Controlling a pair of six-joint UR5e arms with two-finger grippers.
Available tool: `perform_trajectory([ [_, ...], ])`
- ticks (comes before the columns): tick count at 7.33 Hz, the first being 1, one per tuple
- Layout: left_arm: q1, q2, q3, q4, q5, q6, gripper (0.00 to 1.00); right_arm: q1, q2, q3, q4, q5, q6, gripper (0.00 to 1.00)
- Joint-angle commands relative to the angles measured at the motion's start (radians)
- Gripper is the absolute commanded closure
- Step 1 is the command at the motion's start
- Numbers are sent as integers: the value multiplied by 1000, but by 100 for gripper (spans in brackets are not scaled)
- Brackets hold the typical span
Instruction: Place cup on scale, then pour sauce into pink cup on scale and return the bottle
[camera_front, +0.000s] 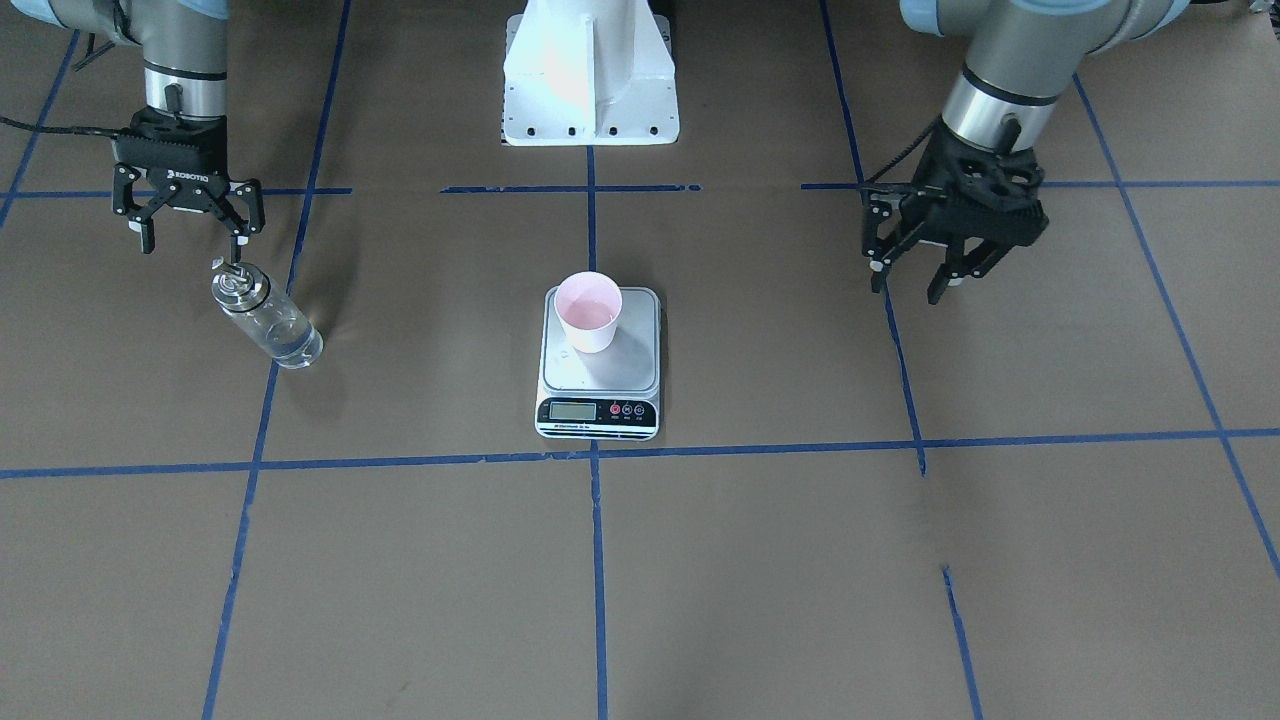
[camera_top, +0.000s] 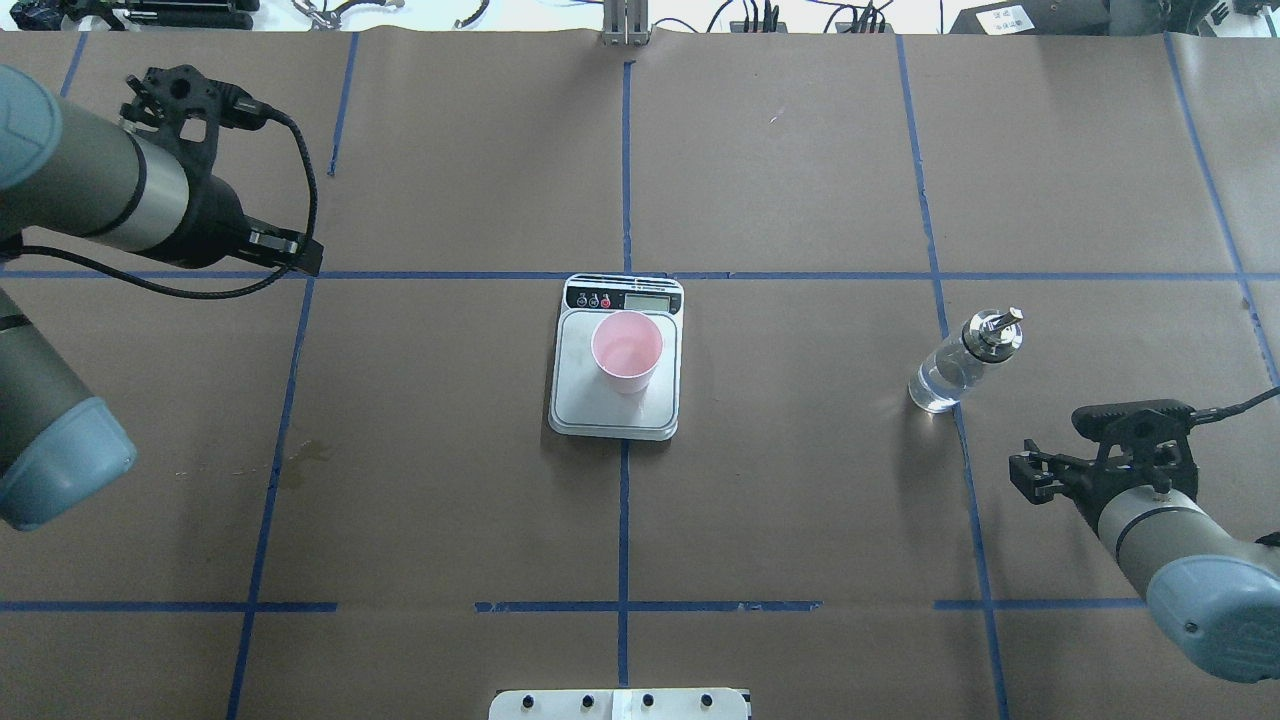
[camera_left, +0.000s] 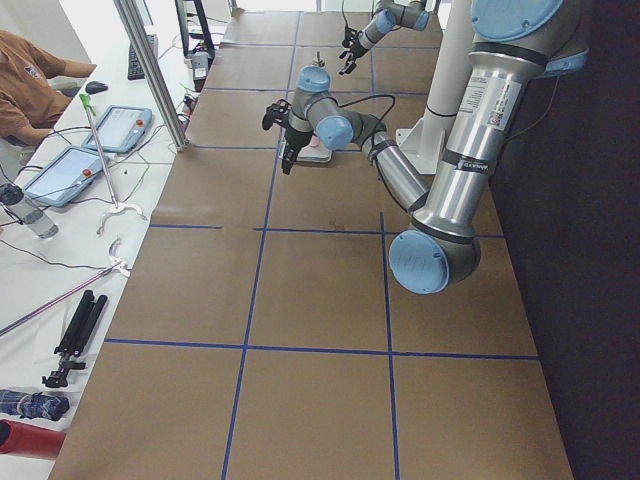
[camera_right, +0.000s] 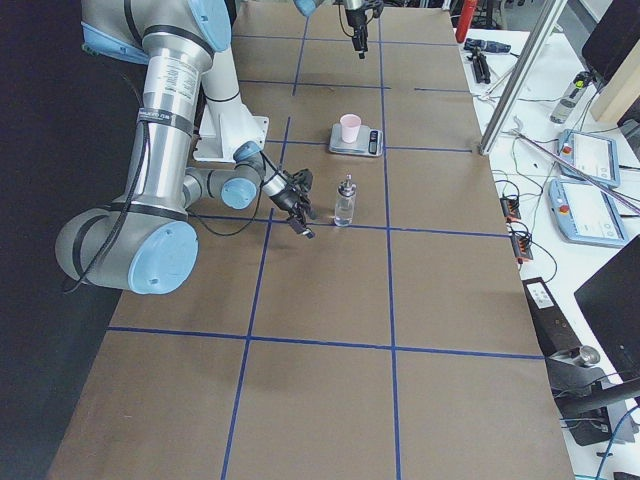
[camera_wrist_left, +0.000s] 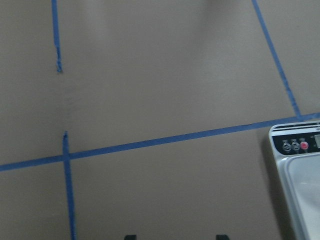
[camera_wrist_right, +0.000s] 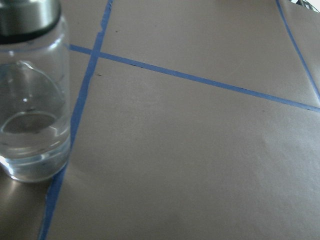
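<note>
The pale pink cup (camera_front: 589, 310) stands upright on the far part of the scale's steel plate (camera_front: 600, 370); both also show in the overhead view, cup (camera_top: 627, 350) and scale (camera_top: 613, 410). The clear glass bottle (camera_front: 266, 322) stands upright on the table on my right side, with a little clear sauce (camera_wrist_right: 31, 142) at its bottom. My right gripper (camera_front: 193, 238) is open and empty, just behind the bottle (camera_top: 962, 362) and apart from it. My left gripper (camera_front: 908, 286) is open and empty, hovering well off to the scale's side.
The table is brown paper crossed by blue tape lines. The robot's white base (camera_front: 590, 80) stands behind the scale. In the left wrist view only the scale's corner (camera_wrist_left: 300, 170) shows at the right edge. Tablets and tools lie on a side bench (camera_left: 90, 150).
</note>
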Motion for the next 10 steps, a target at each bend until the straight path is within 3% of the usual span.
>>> perform_trajectory([
  [1, -162, 20, 74, -3, -89, 242, 37, 125, -5, -13, -1, 142, -218, 0],
  [3, -314, 20, 197, -7, -184, 462, 36, 329, -2, -25, 29, 367, -451, 0],
  [5, -412, 54, 248, -9, -259, 527, 34, 602, 17, -131, 156, 667, -633, 0],
  [6, -487, 72, 283, -9, -293, 626, 34, 791, 33, -162, 155, 857, -735, 0],
  [7, -559, 100, 367, 0, -327, 802, 34, 1021, 115, -253, 64, 1058, -947, 0],
  [8, -614, 106, 454, -4, -321, 896, 32, 1125, 218, -281, -169, 1113, -1138, 0],
  [9, -691, 100, 484, -4, -318, 906, 0, 1190, 374, -283, -477, 1094, -1333, 0],
  [10, -724, 105, 500, 11, -318, 906, 0, 1201, 403, -295, -595, 1073, -1506, 0],
])
